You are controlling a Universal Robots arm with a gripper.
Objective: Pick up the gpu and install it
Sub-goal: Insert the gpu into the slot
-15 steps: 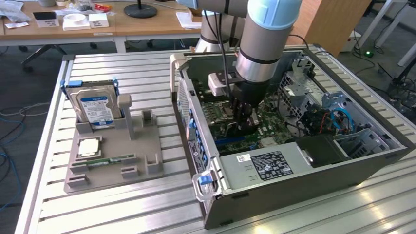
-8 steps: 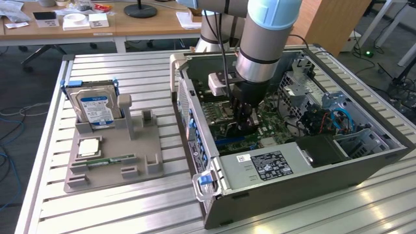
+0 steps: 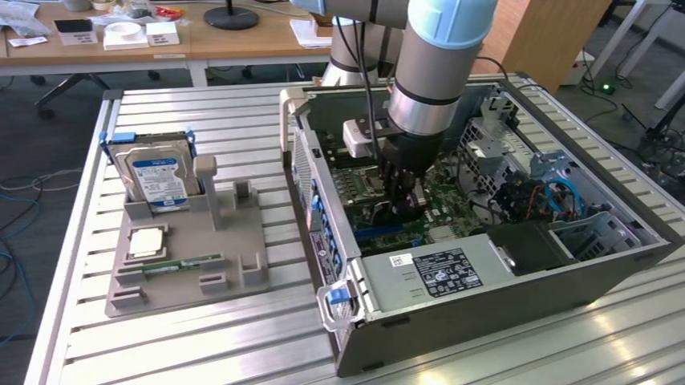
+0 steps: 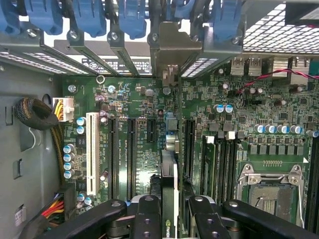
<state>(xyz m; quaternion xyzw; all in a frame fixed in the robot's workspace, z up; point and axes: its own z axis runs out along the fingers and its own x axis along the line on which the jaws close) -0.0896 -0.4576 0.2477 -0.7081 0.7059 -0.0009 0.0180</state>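
Table [image 3: 192, 112]: slatted metal top that carries everything, spreading out on all sides below the jaws.
Computer case [image 3: 482, 297]: lying open on its side, its walls surrounding the jaws.
Arm [image 3: 439, 64]: grey and pale blue, coming down into the case from straight above the jaws.
Motherboard [image 4: 139, 99]: green, flat on the case floor, directly under the jaws.
Holder tray [image 3: 204, 265]: grey, well apart from the jaws, outside the case toward the exterior view's left.
Power supply [image 3: 439, 273]: grey box with a black label, near the jaws, inside the case.
Hard drive [image 3: 159, 176]: silver with a blue-white label, upright in the holder tray, well apart from the jaws.
Gpu [image 4: 169, 174]: between the jaws, standing on edge over the motherboard's black slots; its silver bracket end reaches ahead of the jaws to the case's rear openings. Whether its lower edge sits in a slot cannot be told.
Gripper [image 4: 172, 201]: black, jaws opening around the gpu, letting go of it.
White slot [image 4: 92, 152]: on the motherboard, off to one side of the jaws.
Memory stick [image 3: 182, 263]: narrow, green, lying in the holder tray, well apart from the jaws.
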